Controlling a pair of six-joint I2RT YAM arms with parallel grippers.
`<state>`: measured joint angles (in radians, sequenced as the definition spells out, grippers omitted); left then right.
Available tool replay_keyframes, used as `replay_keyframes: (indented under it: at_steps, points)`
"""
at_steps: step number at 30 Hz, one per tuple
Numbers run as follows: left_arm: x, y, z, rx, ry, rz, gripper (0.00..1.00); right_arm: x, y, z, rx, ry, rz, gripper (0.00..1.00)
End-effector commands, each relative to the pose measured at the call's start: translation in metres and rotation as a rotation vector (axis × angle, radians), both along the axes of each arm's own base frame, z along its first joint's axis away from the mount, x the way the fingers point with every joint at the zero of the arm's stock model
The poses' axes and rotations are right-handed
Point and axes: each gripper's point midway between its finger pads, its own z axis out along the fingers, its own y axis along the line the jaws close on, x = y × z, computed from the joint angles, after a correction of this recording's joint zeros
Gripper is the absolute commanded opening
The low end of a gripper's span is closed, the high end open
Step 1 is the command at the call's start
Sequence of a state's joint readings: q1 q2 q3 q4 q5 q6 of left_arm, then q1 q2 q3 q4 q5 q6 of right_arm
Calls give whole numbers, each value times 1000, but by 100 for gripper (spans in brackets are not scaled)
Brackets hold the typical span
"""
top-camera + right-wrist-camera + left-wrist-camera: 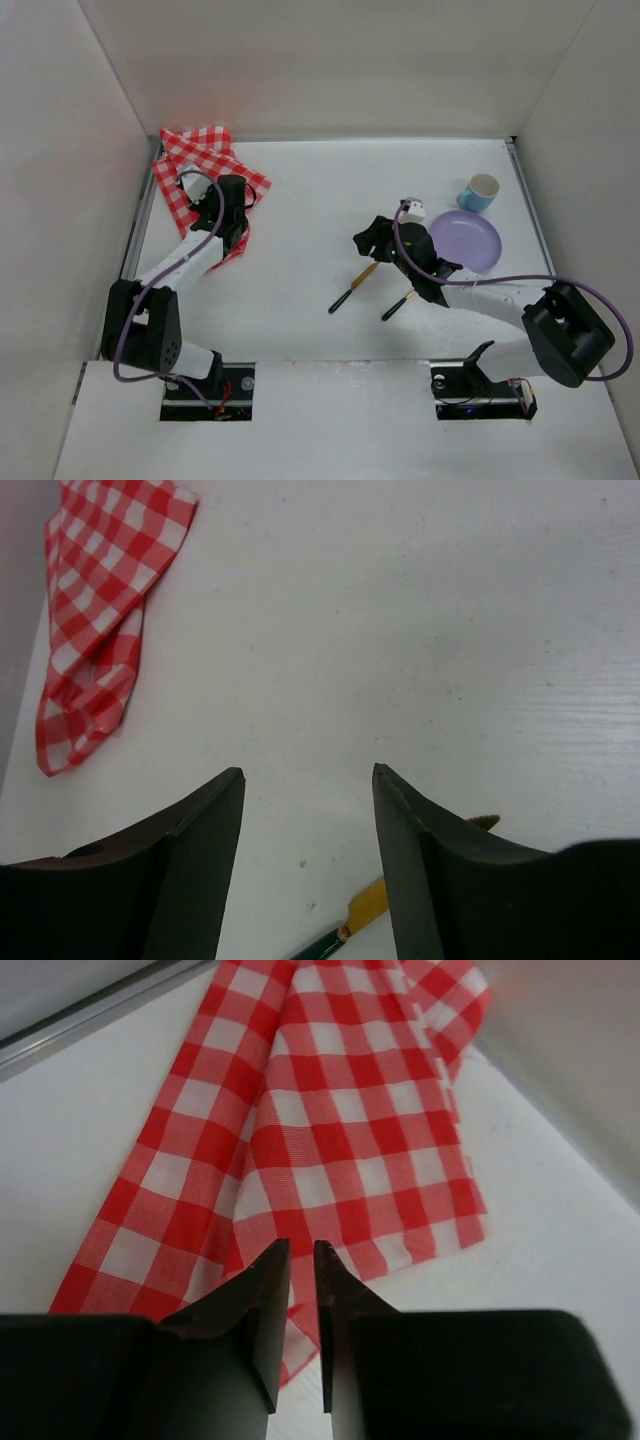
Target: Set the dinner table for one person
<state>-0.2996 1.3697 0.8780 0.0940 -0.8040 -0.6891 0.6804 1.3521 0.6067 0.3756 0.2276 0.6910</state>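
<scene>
Two utensils point(352, 287) lie on the dinner table point(300, 200) with their upper ends hidden under the right arm. The right gripper point(308, 775) has its fingers apart over bare table. The left gripper point(300, 1248) is closed to a slit above the checked cloth point(340, 1130) near the table's far left edge, with open surface between the arms

The dinner table point(310, 200) lies flat, a large matte white rectangle (faintly speckled up close)
</scene>
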Motion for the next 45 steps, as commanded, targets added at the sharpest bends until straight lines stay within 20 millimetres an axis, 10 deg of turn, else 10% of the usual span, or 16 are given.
replay_keyframes:
  at_steps: [1,6,12,24,30,45]
  points:
    - [-5,25,-38,-46,135,55,16,5,4,20,46,-55,3,66]
    - [9,35,-81,-198,106,-12,44,9,10,12,23,-38,14,74]
    - [24,28,-108,-307,88,-91,51,6,24,7,7,-23,51,76]
    - [22,5,-120,-364,48,-172,40,2,42,-4,-25,-6,85,78]
    - [15,-19,-117,-412,21,-268,14,0,47,-4,-33,-10,92,78]
    - [-110,-171,-113,-545,111,-876,5,27,48,-14,7,69,-23,91]
